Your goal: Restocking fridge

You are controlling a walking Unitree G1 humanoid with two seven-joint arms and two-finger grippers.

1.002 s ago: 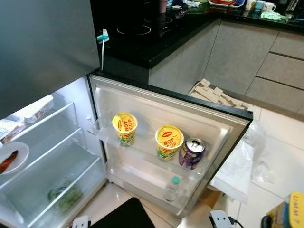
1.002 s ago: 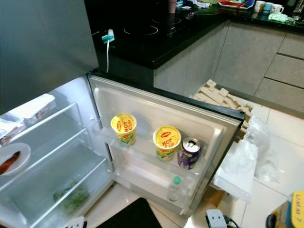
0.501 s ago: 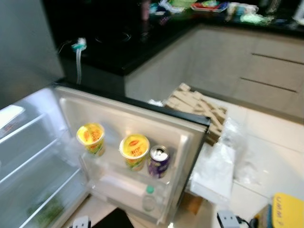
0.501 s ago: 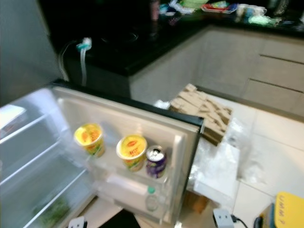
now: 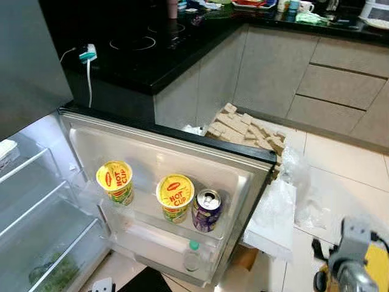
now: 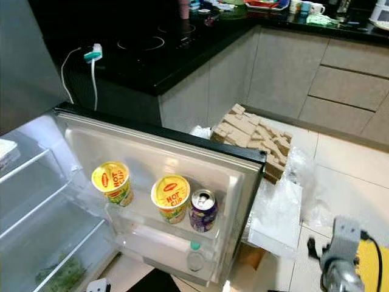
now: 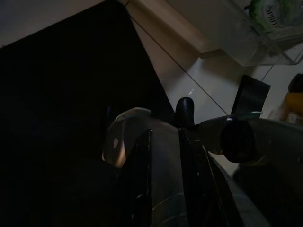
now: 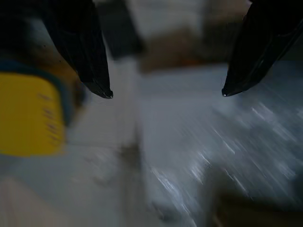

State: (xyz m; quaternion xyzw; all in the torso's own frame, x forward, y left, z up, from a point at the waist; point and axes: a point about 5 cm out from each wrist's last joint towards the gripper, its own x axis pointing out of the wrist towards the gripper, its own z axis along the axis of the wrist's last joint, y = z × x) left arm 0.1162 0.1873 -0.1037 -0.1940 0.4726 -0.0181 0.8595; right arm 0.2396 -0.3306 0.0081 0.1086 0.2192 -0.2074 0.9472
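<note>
Currently fridge door (image 5: 243,176) open for loading; right gripper (image 8: 165,94) spread wide, empty, near yellow item (image 8: 28,113); left gripper (image 7: 163,142) narrow, idle.

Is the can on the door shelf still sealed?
No, the can on the door shelf shows an open hole in its top, right of the two noodle cups.

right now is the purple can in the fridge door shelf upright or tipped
Upright. The purple can stands in the door shelf with its silver top facing up, beside a yellow noodle cup.
</note>
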